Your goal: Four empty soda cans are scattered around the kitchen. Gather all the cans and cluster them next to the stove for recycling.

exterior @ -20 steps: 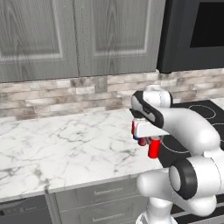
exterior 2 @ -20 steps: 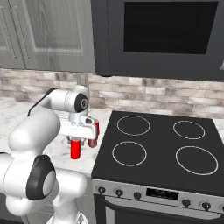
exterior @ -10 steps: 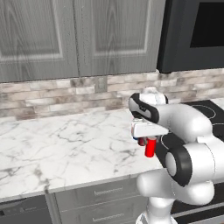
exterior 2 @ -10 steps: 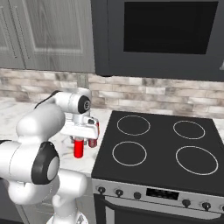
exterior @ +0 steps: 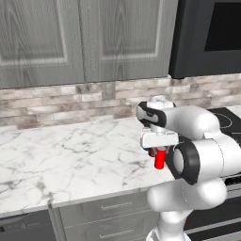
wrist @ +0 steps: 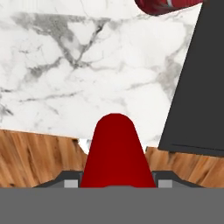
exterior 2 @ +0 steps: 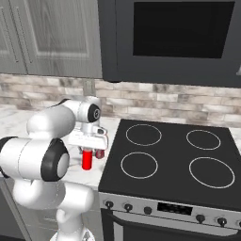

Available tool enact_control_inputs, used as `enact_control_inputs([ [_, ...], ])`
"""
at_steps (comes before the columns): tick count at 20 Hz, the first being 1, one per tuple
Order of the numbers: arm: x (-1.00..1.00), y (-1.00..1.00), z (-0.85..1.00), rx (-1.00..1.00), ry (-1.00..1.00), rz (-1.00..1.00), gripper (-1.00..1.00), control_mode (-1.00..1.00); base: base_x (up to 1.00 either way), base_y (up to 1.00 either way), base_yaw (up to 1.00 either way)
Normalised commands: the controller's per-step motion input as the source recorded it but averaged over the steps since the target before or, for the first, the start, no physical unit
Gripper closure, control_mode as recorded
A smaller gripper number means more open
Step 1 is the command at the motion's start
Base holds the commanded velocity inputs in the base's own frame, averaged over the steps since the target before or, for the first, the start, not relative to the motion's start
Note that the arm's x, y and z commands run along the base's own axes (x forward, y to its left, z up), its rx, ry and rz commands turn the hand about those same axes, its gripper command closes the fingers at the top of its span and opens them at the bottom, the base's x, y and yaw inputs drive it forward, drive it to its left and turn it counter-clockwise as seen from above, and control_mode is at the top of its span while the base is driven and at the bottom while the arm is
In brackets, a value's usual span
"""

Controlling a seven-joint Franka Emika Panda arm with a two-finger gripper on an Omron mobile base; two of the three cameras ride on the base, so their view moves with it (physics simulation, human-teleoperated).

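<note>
You can see the kitchen's grey cabinets (exterior: 84,42) up high, with a brick wall (exterior: 70,101) under them. Below that is the white marble counter (exterior: 70,155). The black stove (exterior 2: 174,164) sits right beside the counter, and a black microwave (exterior 2: 179,37) hangs above it. The white arm (exterior 2: 52,127) bends down over the counter's edge near the stove. Your gripper (exterior 2: 87,151) points down and is clamped on a red soda can (exterior 2: 87,159), which hangs upright just above the counter. Look just behind it and you will spot another dark red can (exterior 2: 99,154) standing on the counter, close to the stove's side.
</note>
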Motion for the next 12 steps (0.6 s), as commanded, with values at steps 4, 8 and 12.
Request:
enact_control_inputs([
  [4, 0.17, -0.11, -0.21, 0.00, 0.02, 0.00, 1.00, -1.00, 0.00, 0.00, 0.00],
  [8, 0.19, -0.10, -0.20, 0.00, 0.01, 0.00, 1.00, -1.00, 0.00, 0.00, 0.00],
  [12, 0.18, -0.01, -0.16, 0.00, 0.02, 0.00, 1.00, -1.00, 0.00, 0.00, 0.00],
])
